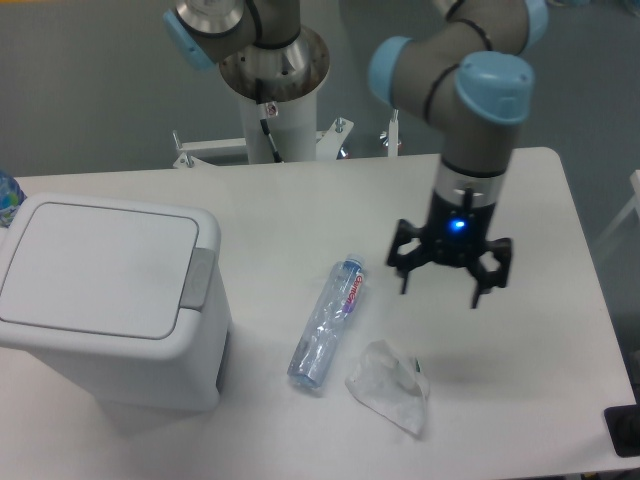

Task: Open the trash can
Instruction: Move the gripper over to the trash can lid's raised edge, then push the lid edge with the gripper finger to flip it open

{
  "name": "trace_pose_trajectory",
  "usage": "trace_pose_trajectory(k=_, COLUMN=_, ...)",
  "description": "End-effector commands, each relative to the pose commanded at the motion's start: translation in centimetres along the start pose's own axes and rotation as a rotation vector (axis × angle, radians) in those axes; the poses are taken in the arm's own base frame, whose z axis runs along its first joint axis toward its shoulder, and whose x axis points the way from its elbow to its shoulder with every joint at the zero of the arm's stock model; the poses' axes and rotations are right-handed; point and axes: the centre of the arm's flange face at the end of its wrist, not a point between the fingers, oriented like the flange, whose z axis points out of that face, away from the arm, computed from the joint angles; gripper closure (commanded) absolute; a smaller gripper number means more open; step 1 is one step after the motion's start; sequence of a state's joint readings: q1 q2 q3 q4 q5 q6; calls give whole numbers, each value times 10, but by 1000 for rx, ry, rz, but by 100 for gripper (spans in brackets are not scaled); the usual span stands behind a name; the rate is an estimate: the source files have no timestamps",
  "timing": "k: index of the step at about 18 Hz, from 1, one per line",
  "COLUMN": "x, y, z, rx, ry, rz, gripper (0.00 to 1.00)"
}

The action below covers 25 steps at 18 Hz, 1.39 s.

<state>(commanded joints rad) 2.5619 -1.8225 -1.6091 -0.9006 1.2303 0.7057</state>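
Observation:
The trash can [105, 300] is a big boxy white bin at the left of the table, its flat lid down and a grey push-button latch [199, 277] on its right edge. My gripper [441, 290] hangs open above the table's middle right, fingers spread and pointing down, with nothing between them. It is well to the right of the trash can, beyond the bottle.
A crushed clear plastic bottle [326, 322] with a blue cap lies on the table between the bin and the gripper. A crumpled clear wrapper [390, 387] lies just below it. The arm's base pillar [275, 90] stands behind the table. A blue object [7, 195] shows at the left edge.

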Motion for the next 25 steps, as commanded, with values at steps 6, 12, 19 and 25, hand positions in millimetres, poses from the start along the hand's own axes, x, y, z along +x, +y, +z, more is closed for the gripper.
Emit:
trace_pose_trajectory(k=6, x=45, y=-43, z=-35, rx=134, ry=73, rz=-56, gripper=0)
trace_pose_trajectory(k=12, x=89, y=-61, z=-60, rx=221, ry=193, rz=-107, gripper=0)
trace_pose_trajectory(k=19, x=121, y=-49, z=-50, rx=188, ry=231, rz=-135, gripper=0)
trace_pose_trajectory(k=25, x=129, y=-46, z=-34, rx=162, ry=253, rz=-138, gripper=0)
